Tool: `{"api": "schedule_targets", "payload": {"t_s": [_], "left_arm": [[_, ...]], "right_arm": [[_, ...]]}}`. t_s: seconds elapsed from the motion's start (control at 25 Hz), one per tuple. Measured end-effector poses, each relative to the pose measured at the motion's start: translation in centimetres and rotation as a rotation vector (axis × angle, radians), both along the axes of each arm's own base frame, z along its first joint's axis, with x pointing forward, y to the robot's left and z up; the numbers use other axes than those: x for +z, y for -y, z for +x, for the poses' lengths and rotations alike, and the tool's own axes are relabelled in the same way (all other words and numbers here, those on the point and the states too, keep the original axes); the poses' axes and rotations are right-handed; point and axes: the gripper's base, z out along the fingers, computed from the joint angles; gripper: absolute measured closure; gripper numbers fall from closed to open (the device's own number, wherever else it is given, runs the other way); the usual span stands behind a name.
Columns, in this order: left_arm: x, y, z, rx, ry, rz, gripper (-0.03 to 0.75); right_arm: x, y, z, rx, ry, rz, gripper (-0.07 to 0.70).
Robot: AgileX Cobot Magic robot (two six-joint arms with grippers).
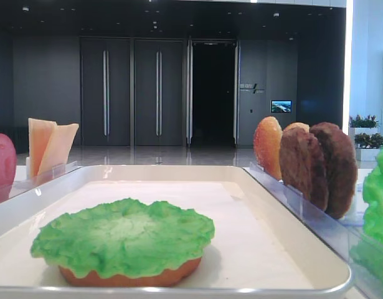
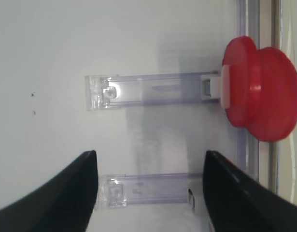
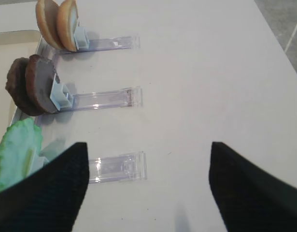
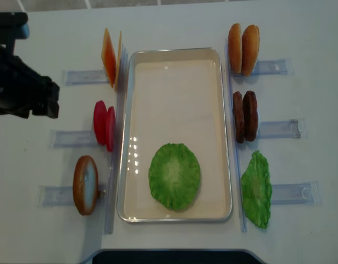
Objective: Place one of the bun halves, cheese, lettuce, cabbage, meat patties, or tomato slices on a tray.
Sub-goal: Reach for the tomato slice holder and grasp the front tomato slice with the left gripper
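Lettuce [image 4: 175, 176] on a bun half [image 1: 132, 276] lies in the tray [image 4: 174, 55].

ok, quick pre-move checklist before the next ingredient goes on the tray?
1. Tray has free space: ok, its far half is bare.
2. Stack base in place: ok, lettuce lies over a bun half at the tray's near end.
3. Left claw open and holding nothing: ok.
4. Right claw open and holding nothing: ok.
5. Tomato slices upright in their rack: ok, two discs.
6. Meat patties upright in their rack: ok, two.
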Motion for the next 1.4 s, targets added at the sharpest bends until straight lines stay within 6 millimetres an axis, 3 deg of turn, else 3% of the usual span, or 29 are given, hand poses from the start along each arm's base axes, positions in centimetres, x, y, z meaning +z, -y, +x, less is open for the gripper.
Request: {"api": "schedule_targets", "payload": {"t_s": [0.2, 0.4, 0.72, 1.0, 1.2, 1.4], "left_arm": [[-1.2, 0.3, 2.4, 0.065, -0.052, -0.017, 0.199], [-1.6, 1.3, 2.9, 0.113, -0.061, -0.018, 0.199], [-1.8, 6.1, 2.5, 0.090, -0.024, -0.057, 0.199], [-3.4, 10.7, 2.2, 0.026, -0.047, -0.073, 0.199], [-4.4, 12.4, 2.8, 0.002, -0.064, -0.068, 0.199], [-5.4, 12.8, 3.4, -0.002, -0.087, -0.050, 0.199]], "right_arm": [[0.0, 0.0, 0.0, 0.000, 0.000, 0.000, 0.107], [0.0, 0.0, 0.0, 0.000, 0.000, 0.000, 0.107], [0.0, 0.0, 0.0, -0.001, 0.000, -0.001, 0.107], [0.0, 0.0, 0.0, -0.001, 0.000, -0.001, 0.107], [0.0, 0.0, 0.0, -0.001, 0.000, -0.001, 0.107], [0.0, 0.0, 0.0, -0.001, 0.000, -0.001, 0.107]]}}
